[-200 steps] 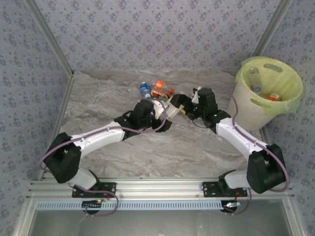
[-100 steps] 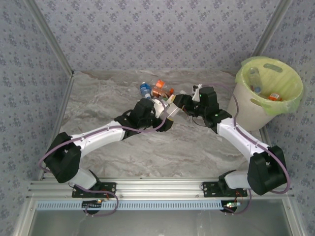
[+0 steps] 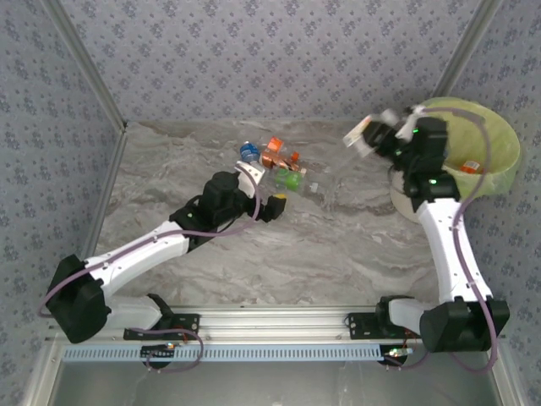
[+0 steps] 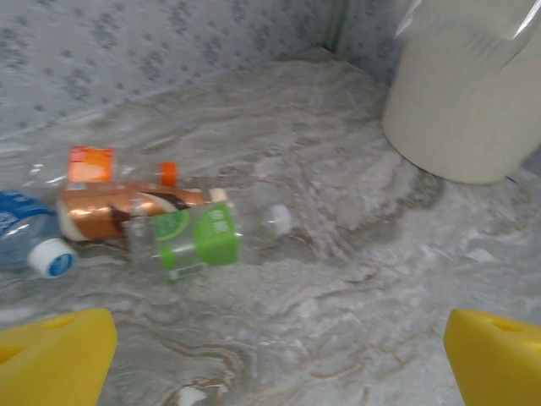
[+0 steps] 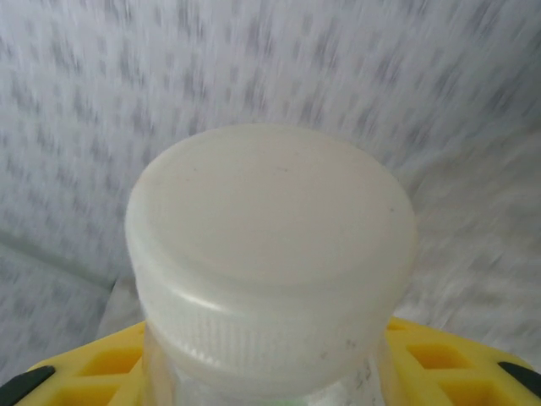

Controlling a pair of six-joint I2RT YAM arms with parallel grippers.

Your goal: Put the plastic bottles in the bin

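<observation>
Top external view: the left gripper point(image 3: 272, 201) hangs well above the marble-patterned table point(image 3: 169, 169). Its jaws are spread apart and hold nothing. Just beyond it, a cluster of plastic bottles lies at the far middle of the table: a blue-label bottle point(image 3: 248, 153), an orange-label bottle point(image 3: 273, 152) and a green-label bottle point(image 3: 289, 178), close together. The right gripper point(image 3: 376, 135) is raised at the left edge of the bin point(image 3: 499, 173) and pinches a white-capped bottle point(image 3: 357, 134). The bin stands at the far right corner of the table. A bottle with an orange label point(image 3: 473, 167) lies inside its lime-green liner point(image 3: 456, 114).

Left wrist view: the two yellow fingertips point(image 4: 55, 355) sit at the lower corners, wide apart, with bare table between them. Beyond them, the blue-label bottle point(image 4: 21, 233) lies on its side at the left edge. The orange-label bottle point(image 4: 127, 211) lies beside it, and the green-label bottle point(image 4: 194, 241) lies against its near side. The cream wall of the bin point(image 4: 473, 110) rises at the upper right, well apart from the cluster.

Right wrist view: the white-capped bottle point(image 5: 270, 254) stands close to the lens, cap uppermost. The yellow fingers point(image 5: 84, 364) press against its neck from both sides. The wallpaper behind is blurred.
</observation>
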